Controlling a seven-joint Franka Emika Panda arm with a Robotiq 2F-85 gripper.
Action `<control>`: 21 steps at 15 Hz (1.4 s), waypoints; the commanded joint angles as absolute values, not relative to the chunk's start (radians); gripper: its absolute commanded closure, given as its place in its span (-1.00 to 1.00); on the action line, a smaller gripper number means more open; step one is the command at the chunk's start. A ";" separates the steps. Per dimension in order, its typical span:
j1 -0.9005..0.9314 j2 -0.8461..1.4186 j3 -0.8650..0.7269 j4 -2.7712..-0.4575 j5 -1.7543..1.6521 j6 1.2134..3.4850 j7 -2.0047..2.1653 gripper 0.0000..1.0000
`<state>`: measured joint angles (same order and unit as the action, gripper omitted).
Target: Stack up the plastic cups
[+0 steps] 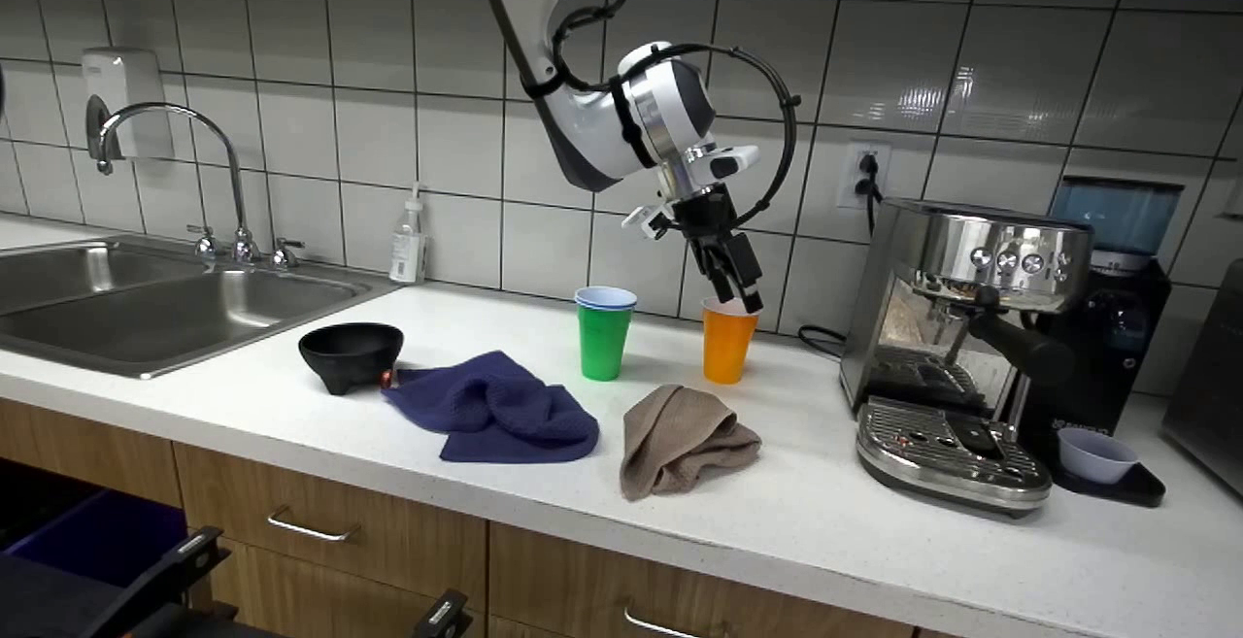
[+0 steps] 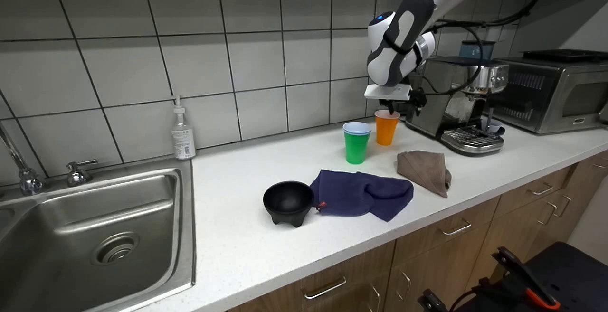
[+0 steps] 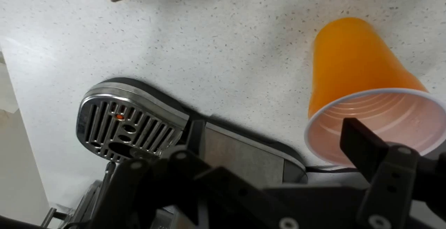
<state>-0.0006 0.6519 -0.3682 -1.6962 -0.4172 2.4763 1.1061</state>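
Note:
The orange cup (image 1: 728,349) stands upright on the counter near the tiled wall, and also shows in an exterior view (image 2: 386,130). The green cup (image 1: 604,342) stands upright to its left, with the blue cup (image 1: 605,298) nested inside, only its rim showing above. They show likewise in an exterior view, green (image 2: 356,149) and blue (image 2: 357,127). My gripper (image 1: 740,296) is above the orange cup, tilted. In the wrist view the gripper's (image 3: 273,136) fingers are wide apart with nothing between them. One finger overlaps the mouth of the orange cup (image 3: 348,61); whether it is inside or above is unclear.
An espresso machine (image 1: 957,356) stands to the right of the orange cup. A brown cloth (image 1: 685,439), a navy cloth (image 1: 500,415) and a black bowl (image 1: 352,352) lie in front and left. A sink (image 1: 194,313) and soap bottle (image 1: 408,245) are further left.

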 commanded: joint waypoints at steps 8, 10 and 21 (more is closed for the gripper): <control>0.003 0.732 -0.378 -1.592 -0.382 2.429 1.124 -1.00; 0.002 0.750 -0.379 -1.573 -0.372 2.423 1.123 -1.00; 0.000 0.811 -0.387 -1.511 -0.340 2.409 1.117 0.33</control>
